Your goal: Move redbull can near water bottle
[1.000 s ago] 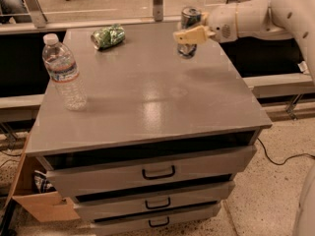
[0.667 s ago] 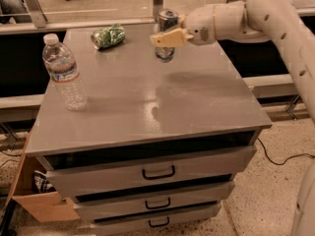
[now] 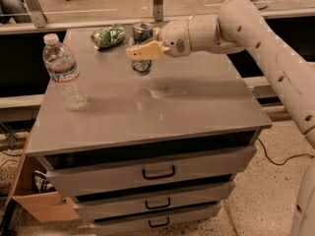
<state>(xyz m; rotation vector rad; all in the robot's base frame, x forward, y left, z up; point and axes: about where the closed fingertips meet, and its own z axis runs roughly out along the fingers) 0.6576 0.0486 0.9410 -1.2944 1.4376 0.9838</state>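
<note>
Presently, my gripper (image 3: 142, 51) is over the far middle of the bench (image 3: 197, 107), with the jaws closed across the midsection of the redbull can (image 3: 142, 33). The can stands upright in them; its silver top shows above and its base below. I cannot tell whether the base clears the bench.

Recommendation: keep the can vertical, keep the squeeze steady and carry it low toward 8 o'clock, where the water bottle (image 3: 64, 73) stands well apart near the left edge. Set it down just beside the bottle, not touching, since in my judgement a tall light bottle tips easily. Avoid the green can (image 3: 109, 36), lying on its side near the jaws at 10 o'clock.

Containers: the bottle is capped, fill level not discernible. Whether either can is opened is not visible. The drawers (image 3: 157, 171) are shut. The cardboard box (image 3: 42, 208) at 7 o'clock on the floor has unidentified contents.
</note>
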